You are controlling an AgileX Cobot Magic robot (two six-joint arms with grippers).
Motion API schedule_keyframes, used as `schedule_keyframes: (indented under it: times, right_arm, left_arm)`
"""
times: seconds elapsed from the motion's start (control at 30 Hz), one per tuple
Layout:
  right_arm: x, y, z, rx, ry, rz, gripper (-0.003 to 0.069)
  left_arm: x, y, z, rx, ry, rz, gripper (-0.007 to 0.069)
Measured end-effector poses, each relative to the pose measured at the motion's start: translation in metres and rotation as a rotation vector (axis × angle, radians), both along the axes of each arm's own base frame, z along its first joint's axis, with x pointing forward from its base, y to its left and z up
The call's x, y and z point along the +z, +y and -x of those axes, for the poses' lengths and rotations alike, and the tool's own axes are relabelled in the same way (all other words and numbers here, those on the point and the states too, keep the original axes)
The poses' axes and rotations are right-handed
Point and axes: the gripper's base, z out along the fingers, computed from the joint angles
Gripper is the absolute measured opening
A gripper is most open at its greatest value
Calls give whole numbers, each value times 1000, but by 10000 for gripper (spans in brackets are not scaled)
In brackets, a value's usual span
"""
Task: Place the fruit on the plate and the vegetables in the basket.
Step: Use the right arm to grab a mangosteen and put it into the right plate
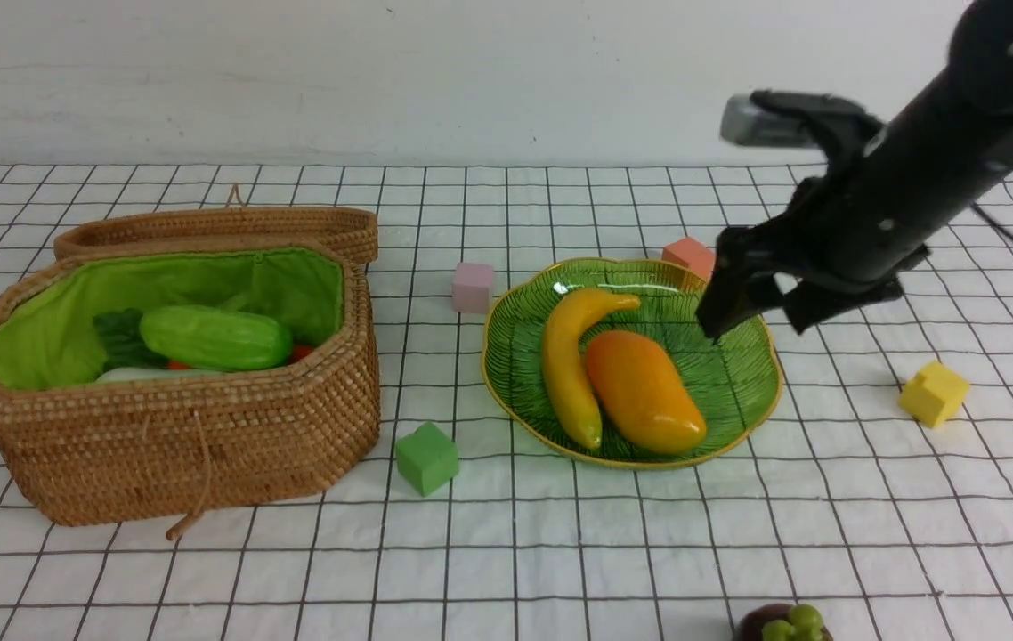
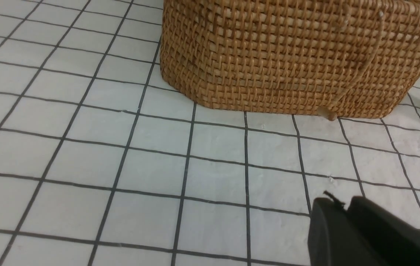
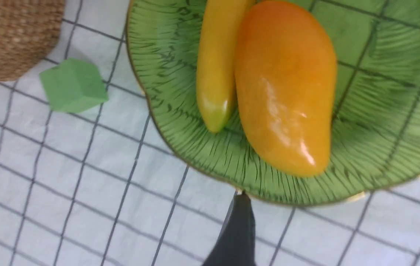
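A yellow banana point(image 1: 564, 365) and an orange mango point(image 1: 644, 392) lie side by side on the green plate point(image 1: 738, 383). My right gripper point(image 1: 756, 322) hangs open and empty over the plate's far right part; in its wrist view, the gripper point(image 3: 341, 229) has its fingers wide apart just off the plate's rim point(image 3: 379, 177). The purple mangosteen point(image 1: 782, 623) sits on the cloth at the near edge. The wicker basket point(image 1: 204, 427) holds the cucumber point(image 1: 214, 338), the carrot point(image 1: 300, 352) and the white radish point(image 1: 141, 376). My left gripper point(image 2: 344, 205) is shut and empty above the cloth, short of the basket point(image 2: 287, 55).
The basket's lid point(image 1: 222, 227) leans behind it. Foam cubes lie around: green point(image 1: 425, 458) between basket and plate, pink point(image 1: 473, 287) behind, salmon point(image 1: 689, 256) at the plate's far rim, yellow point(image 1: 934, 393) to the right. A checked cloth covers the table.
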Motion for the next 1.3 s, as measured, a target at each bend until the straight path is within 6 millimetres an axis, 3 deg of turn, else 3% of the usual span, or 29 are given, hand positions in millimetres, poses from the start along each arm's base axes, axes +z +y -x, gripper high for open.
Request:
schedule_keyframes:
  times: [0.07, 0.1, 0.13, 0.17, 0.27, 0.43, 0.57, 0.7, 0.87, 1.1, 1.2, 1.3]
  right_arm:
    - [27, -3, 30, 12, -21, -12, 634]
    - [26, -3, 33, 15, -16, -12, 633]
    - [32, -1, 56, 37, -17, -15, 617]
    - [29, 0, 59, 44, -5, -12, 615]
    - [7, 7, 95, 95, 78, 9, 602]
    - [-70, 16, 127, 133, 222, 93, 598]
    - [-107, 15, 123, 94, 201, 132, 594]
    - [-131, 19, 111, 67, 208, 142, 586]
    - [-140, 21, 108, 61, 242, 144, 561]
    - [-130, 22, 99, 105, 257, 180, 554]
    - [-106, 21, 78, 77, 185, 146, 554]
    - [-69, 12, 43, 1, 35, 91, 554]
  left_arm:
    - [0, 0, 0, 0, 0, 0, 64]
    - [0, 0, 0, 0, 0, 0, 64]
    - [0, 0, 0, 0, 0, 0, 66]
    - [0, 0, 0, 0, 0, 0, 66]
    - [0, 0, 0, 0, 0, 0, 68]
    - [0, 0, 0, 0, 0, 0, 72]
    - [0, 0, 0, 0, 0, 0, 78]
    - [0, 0, 0, 0, 0, 0, 81]
    - [0, 0, 0, 0, -1, 0, 90]
    - [0, 0, 0, 0, 0, 0, 95]
    - [0, 0, 0, 0, -1, 0, 96]
    - [0, 0, 0, 0, -1, 0, 96]
